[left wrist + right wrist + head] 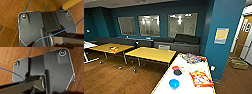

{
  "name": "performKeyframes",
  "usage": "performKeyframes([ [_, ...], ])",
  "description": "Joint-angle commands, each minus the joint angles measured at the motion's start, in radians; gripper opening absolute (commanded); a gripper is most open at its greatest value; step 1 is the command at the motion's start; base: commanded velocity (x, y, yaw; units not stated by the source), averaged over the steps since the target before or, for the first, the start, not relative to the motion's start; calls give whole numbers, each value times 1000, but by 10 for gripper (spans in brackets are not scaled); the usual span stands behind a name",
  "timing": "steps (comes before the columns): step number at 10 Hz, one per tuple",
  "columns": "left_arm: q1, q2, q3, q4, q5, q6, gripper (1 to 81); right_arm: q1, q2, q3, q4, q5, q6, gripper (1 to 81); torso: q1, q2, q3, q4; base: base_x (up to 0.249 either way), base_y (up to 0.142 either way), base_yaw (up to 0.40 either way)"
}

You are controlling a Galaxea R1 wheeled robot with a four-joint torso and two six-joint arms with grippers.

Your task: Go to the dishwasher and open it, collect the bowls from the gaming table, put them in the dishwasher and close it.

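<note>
Whether my fingers are released or clenched, I cannot tell. Both wrists hang over the brown wood-plank floor, carrying nothing. Ahead, the long white worktop bears the bright blue bowl, black bowl and orange-red bowl, grouped within reach near colourful game boxes.

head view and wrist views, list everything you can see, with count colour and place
gaming table: one, white top, near right
bowls: three on the gaming table, blue nearest, black behind it, orange-red farthest
board-game boxes: colourful, on the gaming table right of the bowls and at its far end
yellow-topped tables: two, mid-room
sofas: dark grey, along the far wall
windows: three, in the teal wall
poster: one, on the teal column
floor: brown wood
robot's dark plates: one in each wrist view, above the floor
</note>
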Motion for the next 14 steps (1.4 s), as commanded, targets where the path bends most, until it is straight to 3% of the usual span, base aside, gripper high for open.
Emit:
performKeyframes([
  [1, -45, -1, 1, -1, 43, 5, 811, 50, 4, 2, -3, -49, -3, 811, 0, 0, 0, 0, 93, 104, 0],
  [9, -45, -1, 3, -1, 43, 5, 811, 50, 4, 3, -3, -49, -3, 811, 0, 0, 0, 0, 89, 93, 0],
  [14, -45, 0, 1, -5, 45, 5, 811, 52, 4, 5, -3, -49, -3, 811, 0, 0, 0, 0, 14, 0, 0],
])
